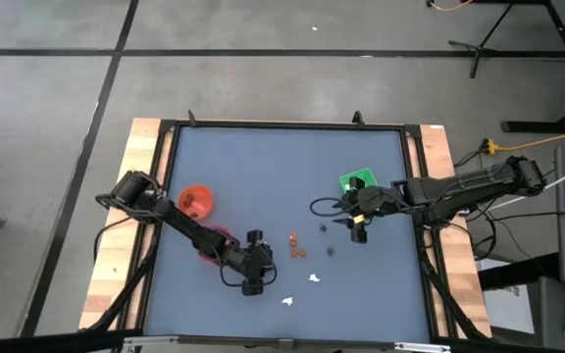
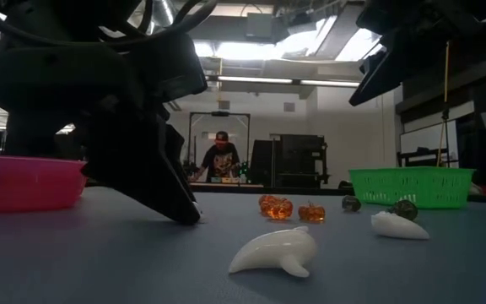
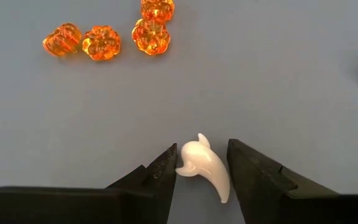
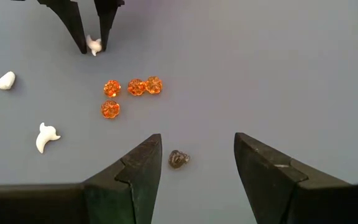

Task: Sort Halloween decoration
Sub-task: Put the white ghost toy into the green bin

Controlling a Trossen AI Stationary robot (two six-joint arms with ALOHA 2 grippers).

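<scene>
Jaws on both arms stand spread. From my seat the left gripper (image 3: 201,163) is low at the front of the table (image 1: 263,167), its fingers (image 3: 157,171) bracketing a small white ghost piece (image 3: 202,168); the near finger looks to touch it, but I can't be sure it is gripped. Right gripper (image 4: 197,163) hangs over a dark roundish piece (image 4: 178,158), jaws wide on either side, apart from it.

Four orange pumpkin beads (image 4: 129,93) sit clustered mid-table between the two arms. Two more white pieces (image 4: 45,137) lie loose toward the front edge, well apart from each other. A second dark piece (image 2: 351,203) shows in the low view near the pumpkins.

Orange bowl (image 1: 196,200) and pink bowl (image 2: 24,181) are on the left side beside the left arm; green tray (image 1: 357,179) just behind the right gripper.

A person (image 2: 220,156) stands in the room beyond the table
</scene>
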